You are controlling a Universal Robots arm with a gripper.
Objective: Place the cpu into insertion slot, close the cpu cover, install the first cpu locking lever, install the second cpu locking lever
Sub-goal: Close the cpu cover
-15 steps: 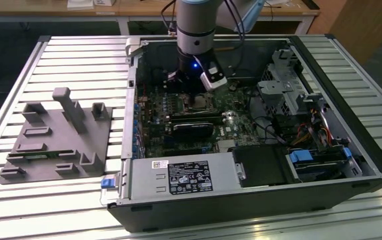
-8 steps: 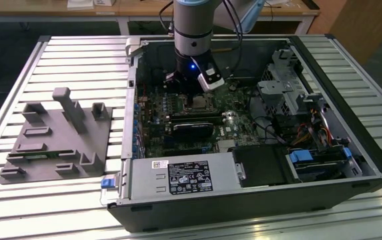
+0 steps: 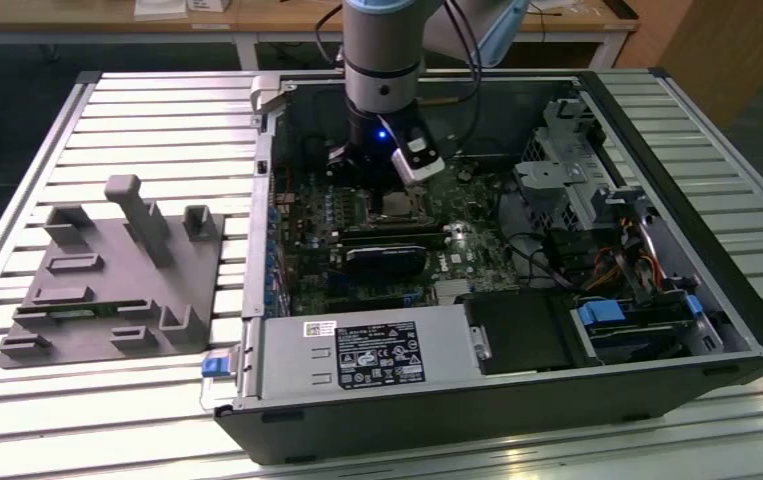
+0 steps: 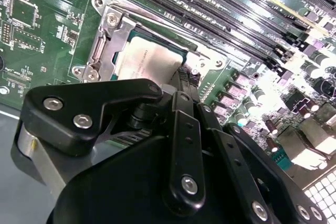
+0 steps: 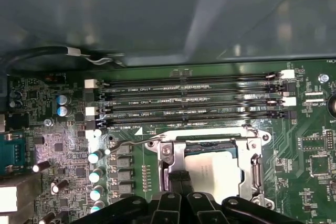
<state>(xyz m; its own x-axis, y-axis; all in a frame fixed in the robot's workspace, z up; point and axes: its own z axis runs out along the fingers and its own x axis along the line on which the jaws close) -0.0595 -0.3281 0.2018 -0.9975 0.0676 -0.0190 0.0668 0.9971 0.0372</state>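
Cpu (image 5: 210,174), one only, lies in the single insertion slot (image 5: 255,167) beside four long memory slots (image 5: 189,100); the gripper (image 5: 179,176), fingers narrowly together, sits at its edge.

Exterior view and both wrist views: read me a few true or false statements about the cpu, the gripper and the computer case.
1. The cpu lies in the insertion slot. True.
2. The computer case lies open on a slatted metal table. True.
3. The gripper hangs over the grey fixture. False: it is down inside the case, at the edge of the cpu.
4. The grey fixture stands at the exterior view's right of the case. False: it stands at the exterior view's left.
5. The long memory slots beside the insertion slot hold memory sticks. False: they look empty in both wrist views.
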